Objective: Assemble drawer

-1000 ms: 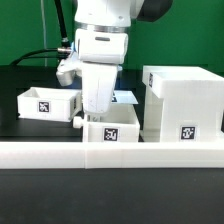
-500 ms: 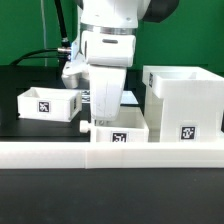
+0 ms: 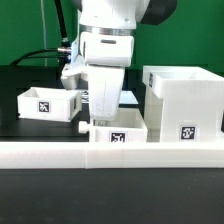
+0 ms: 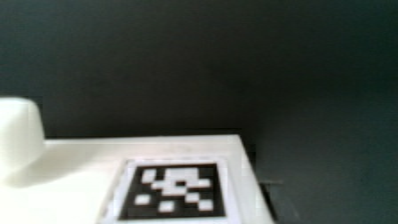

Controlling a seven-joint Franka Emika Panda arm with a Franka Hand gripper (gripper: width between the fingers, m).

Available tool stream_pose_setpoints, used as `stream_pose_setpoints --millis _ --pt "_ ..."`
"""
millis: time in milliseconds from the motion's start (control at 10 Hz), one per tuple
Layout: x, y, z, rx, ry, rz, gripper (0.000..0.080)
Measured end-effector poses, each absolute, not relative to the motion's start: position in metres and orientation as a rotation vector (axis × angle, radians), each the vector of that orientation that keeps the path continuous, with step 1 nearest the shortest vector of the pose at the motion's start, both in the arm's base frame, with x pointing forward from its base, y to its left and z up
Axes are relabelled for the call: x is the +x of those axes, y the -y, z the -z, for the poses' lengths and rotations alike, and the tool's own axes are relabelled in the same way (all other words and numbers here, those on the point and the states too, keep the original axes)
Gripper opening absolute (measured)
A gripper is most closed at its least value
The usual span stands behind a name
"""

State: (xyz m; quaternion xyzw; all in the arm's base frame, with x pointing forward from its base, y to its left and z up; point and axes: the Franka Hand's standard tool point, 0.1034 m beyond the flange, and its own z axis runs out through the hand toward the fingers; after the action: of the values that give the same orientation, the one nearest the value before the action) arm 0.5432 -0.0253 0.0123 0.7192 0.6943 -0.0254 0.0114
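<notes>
**Inspector:** Layout, largest item first.

**Recorder:** Black table point(image 3: 25, 80). The white arm point(image 3: 105, 30) stands over its middle. The drawer casing point(image 3: 185, 100) is upright and open-topped. It sits toward the table's edge on the exterior view's right. A long white rail point(image 3: 50, 152) runs across the table.

**Inspector:** The trays?

**Recorder:** The middle tray point(image 3: 120, 130) lies just behind the rail and just beside the casing, its knob point(image 3: 83, 127) pointing to the exterior view's left. The second tray point(image 3: 48, 103) sits further toward that side, apart.

**Inspector:** Gripper?

**Recorder:** The gripper point(image 3: 106, 108) is lowered to the middle tray's knob end, jaws closed. The fingertips are hidden, so I cannot tell whether they pinch the wall. The wrist view shows a square tag point(image 4: 178, 190) on white plastic.
</notes>
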Motion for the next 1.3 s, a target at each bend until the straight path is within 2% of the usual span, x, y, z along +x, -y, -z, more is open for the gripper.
stream_pose_setpoints --millis 1300 --pt "0.5358 0.0159 -0.0079 2.219 -2.157 0.053 0.0041"
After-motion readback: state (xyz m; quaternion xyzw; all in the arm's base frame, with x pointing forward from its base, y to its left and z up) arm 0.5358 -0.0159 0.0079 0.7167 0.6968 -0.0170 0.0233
